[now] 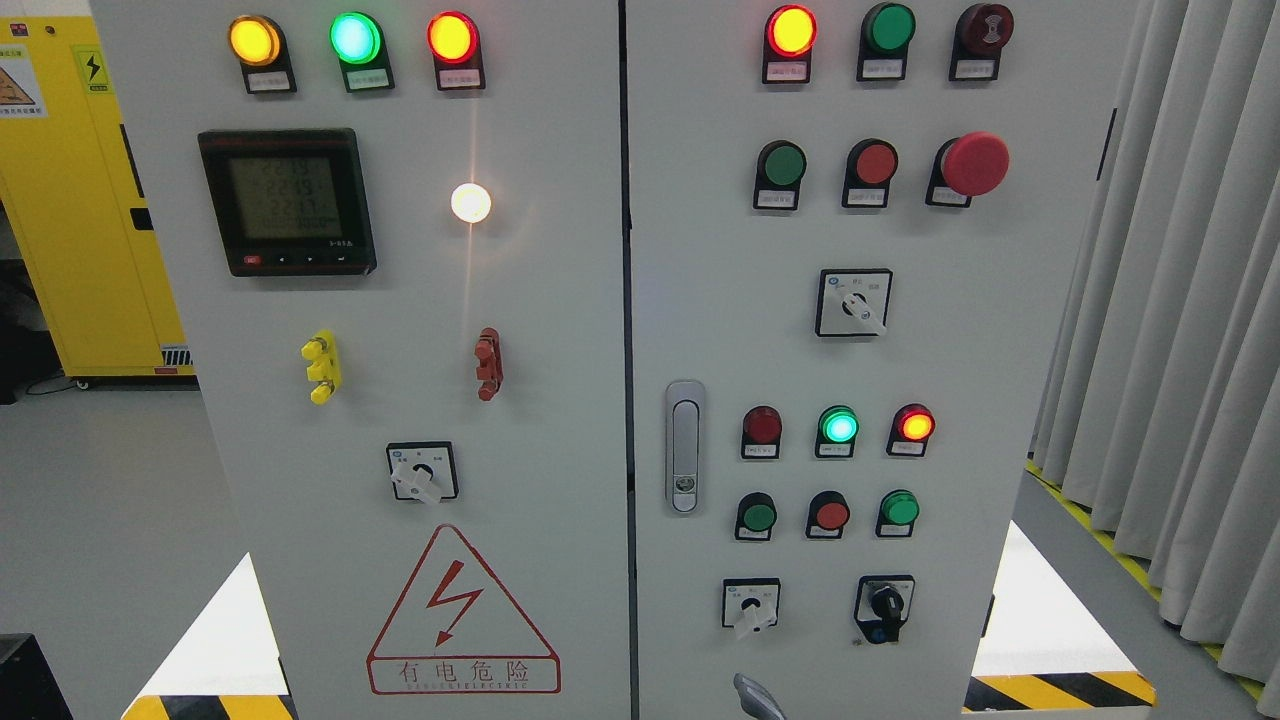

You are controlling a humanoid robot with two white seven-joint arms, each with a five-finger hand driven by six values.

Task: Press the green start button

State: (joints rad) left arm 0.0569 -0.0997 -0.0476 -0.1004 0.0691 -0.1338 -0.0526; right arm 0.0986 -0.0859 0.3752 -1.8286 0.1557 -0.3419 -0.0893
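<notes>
I hold the right hand [755,697] (open or closed, can't tell) well below the green button [758,516] right of the latch [684,445].

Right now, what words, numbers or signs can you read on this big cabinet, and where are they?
"有电危险": under the lightning bolt in the red warning triangle on the left door.
Digits on the meter screen: too blurred to read for sure.
Small white labels under the lamps and buttons, like the green button: too small to read.
Lightning sign on the yellow cabinet: a symbol; its print is unreadable.
</notes>
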